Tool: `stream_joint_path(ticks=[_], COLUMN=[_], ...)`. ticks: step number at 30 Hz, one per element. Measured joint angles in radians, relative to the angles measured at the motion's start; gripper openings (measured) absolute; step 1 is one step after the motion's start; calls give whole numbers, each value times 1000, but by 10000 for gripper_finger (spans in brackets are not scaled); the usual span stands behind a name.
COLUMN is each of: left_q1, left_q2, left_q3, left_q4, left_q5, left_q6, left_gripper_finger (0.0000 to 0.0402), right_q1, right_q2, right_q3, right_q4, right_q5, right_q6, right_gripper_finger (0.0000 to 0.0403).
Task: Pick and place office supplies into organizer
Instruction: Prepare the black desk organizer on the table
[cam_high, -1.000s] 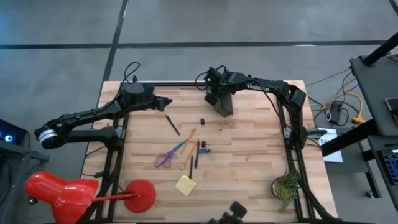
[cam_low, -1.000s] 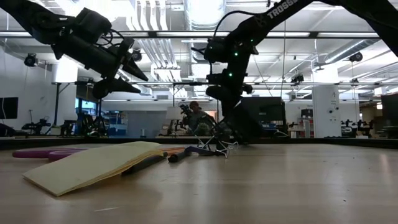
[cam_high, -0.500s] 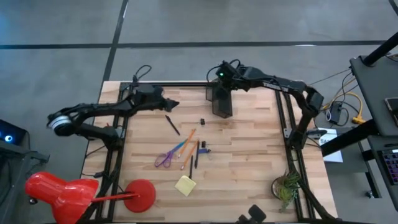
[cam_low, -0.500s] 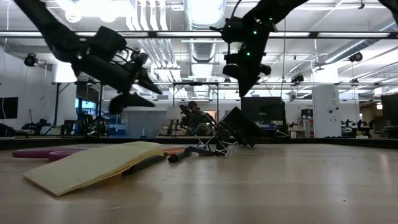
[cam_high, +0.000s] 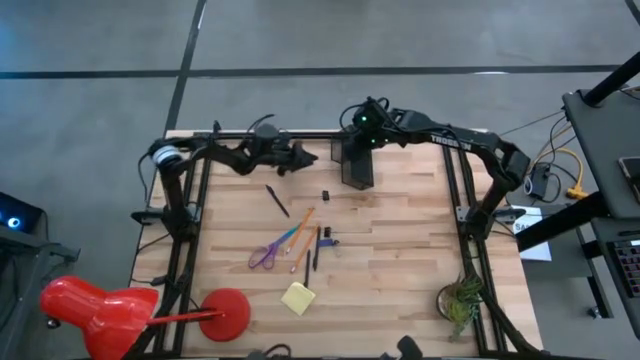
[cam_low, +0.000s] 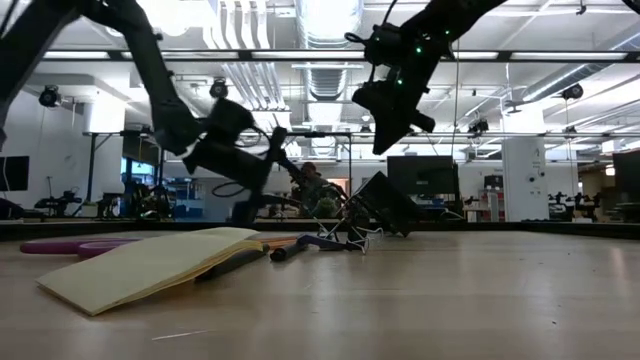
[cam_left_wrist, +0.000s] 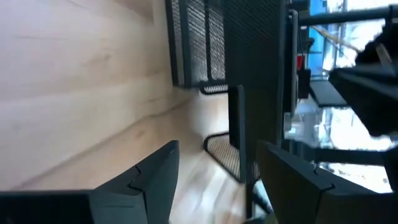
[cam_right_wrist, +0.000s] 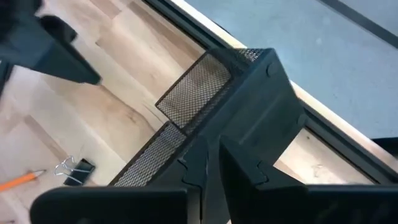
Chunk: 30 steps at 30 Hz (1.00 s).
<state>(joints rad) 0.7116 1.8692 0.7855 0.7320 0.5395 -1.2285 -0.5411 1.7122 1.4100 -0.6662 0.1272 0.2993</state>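
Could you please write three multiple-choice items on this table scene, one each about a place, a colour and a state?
1. Where is the organizer?
A. near the table's far edge
B. beside the plant
C. on the sticky pad

2. What colour are the scissors' handles?
A. green
B. purple
C. white

3. How does the left gripper stand?
A. shut on a pen
B. shut on the organizer
C. open, holding nothing

Answers: 1 A, the high view shows it by the far rail; 2 B, purple loops show; 3 C, its fingers stand apart.

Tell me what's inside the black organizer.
The organizer lies tipped on the table; in the right wrist view only bare mesh wall shows, no supplies. The right gripper covers the rest of its interior.
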Motion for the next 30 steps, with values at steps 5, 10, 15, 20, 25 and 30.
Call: stream_joint_path(ticks=[5,10,15,20,25,30], left_q1=[3,3,14,15,-3,-6], left_q2=[52,58,58,85,117,122], left_q3=[99,178,260,428,591,639], left_q4=[-86,-250,-393,-737,-1009,-1035], left_q5=[-21,-36,-77,-123,-188,-228], left_q6=[-45,31,157,512,965,1248], left_gripper_finger=[185,96,10,3,1,1], right_q1=[6,6,6,6,6,6], right_q2=[-2,-2,-2,-2,-2,-2], right_q3=[4,-4,-6,-6,-6,-6], right_q4=[0,-2,-1,5,17,18], right_q5=[3,3,3,3,3,3], right_q6=[-12,-14,-14,-43,-103,-137], right_gripper_finger=[28,28,28,28,28,28])
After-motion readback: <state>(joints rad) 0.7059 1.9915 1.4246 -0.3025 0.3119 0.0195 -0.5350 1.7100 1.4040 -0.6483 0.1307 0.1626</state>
